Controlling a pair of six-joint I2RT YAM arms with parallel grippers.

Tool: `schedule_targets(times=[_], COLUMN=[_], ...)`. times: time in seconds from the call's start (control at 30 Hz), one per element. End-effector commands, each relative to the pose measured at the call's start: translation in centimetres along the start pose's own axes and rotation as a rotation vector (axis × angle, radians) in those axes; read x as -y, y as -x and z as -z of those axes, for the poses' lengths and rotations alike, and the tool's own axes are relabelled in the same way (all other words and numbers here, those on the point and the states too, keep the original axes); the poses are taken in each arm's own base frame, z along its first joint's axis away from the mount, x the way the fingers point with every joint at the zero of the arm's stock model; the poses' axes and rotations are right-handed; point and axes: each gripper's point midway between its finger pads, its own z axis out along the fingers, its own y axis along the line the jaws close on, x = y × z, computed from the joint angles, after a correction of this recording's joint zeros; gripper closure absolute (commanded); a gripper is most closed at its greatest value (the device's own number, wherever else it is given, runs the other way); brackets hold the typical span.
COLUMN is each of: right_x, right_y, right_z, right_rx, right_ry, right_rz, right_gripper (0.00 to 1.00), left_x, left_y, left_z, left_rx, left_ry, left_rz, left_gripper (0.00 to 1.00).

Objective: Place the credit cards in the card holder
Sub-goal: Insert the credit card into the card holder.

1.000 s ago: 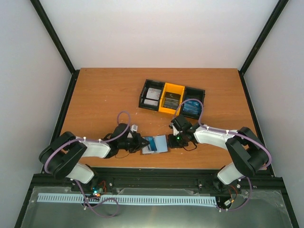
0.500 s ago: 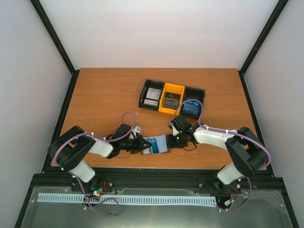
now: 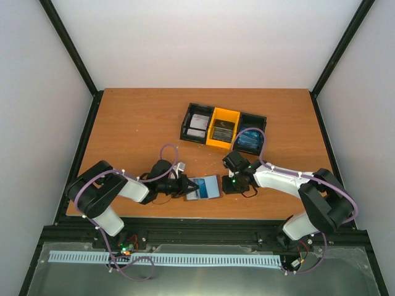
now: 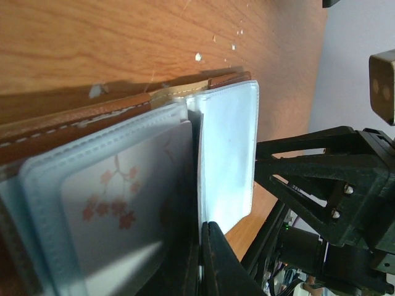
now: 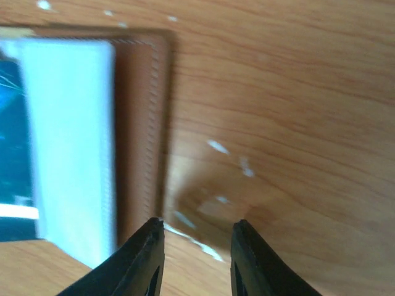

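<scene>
The brown card holder (image 3: 210,185) lies open near the table's front edge, its pale blue-grey pockets up. A blue credit card (image 3: 195,190) shows in its left half. My left gripper (image 3: 189,187) is shut on a pocket leaf of the card holder (image 4: 225,142); a card with a blossom print (image 4: 123,197) sits in the pocket beside it. My right gripper (image 3: 224,184) stands open just right of the holder's brown edge (image 5: 141,123), with only bare table between its fingers (image 5: 151,253). More credit cards (image 3: 197,125) lie in the tray.
A black-and-yellow three-compartment tray (image 3: 212,143) stands at the back middle, holding whitish cards on the left, dark cards (image 3: 222,129) in the middle and blue cards (image 3: 250,139) on the right. Bare wood (image 3: 129,123) lies to the left; black frame posts stand at the corners.
My right gripper has opened and drawn back to the right, off the card holder's edge. The left arm has pushed a little to the right, still shut on the holder.
</scene>
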Motion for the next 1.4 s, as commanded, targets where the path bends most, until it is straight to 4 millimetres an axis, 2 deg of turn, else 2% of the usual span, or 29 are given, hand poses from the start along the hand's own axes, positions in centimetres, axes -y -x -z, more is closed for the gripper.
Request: schedule_targets(times=[0.0, 0.27, 0.37, 0.5, 0.73, 0.9, 1.2, 1.37], right_x=[2.8, -2.0, -2.9, -2.6, -0.3, -0.7, -0.8, -0.7], right_y=[-0.9, -0.7, 0.1, 0.6, 0.5, 0.0, -0.6, -0.5], right_z=[1.4, 1.0, 1.2, 1.0, 0.0, -0.5, -1.2, -1.1], right_rx=[-0.006, -0.021, 0.004, 0.022, 0.011, -0.012, -0.041, -0.039], right_ry=[-0.157, 0.109, 0.15, 0.129, 0.003, 0.036, 0.05, 0.047], right_rz=[-0.007, 0.025, 0.022, 0.011, -0.005, -0.001, -0.012, -0.013], right_gripper=[0.67, 0.65, 0.66, 0.67, 0.82, 0.87, 0.88, 0.87], left_x=[0.7, 0.6, 0.7, 0.8, 1.3, 1.6, 1.8, 1.9], left_y=[0.7, 0.8, 0.8, 1.0, 1.3, 1.3, 1.2, 0.6], left_z=[-0.6, -1.5, -1.6, -1.7, -2.0, -2.4, -3.3, -4.4], left_rx=[-0.007, -0.03, -0.034, -0.038, -0.052, -0.071, -0.106, -0.138], left_ry=[-0.012, -0.025, -0.025, -0.016, -0.011, -0.022, -0.031, 0.038], left_rz=[-0.031, -0.027, -0.029, -0.039, -0.054, -0.052, -0.041, -0.066], left_gripper=[0.99, 0.99, 0.99, 0.99, 0.99, 0.99, 0.97, 0.93])
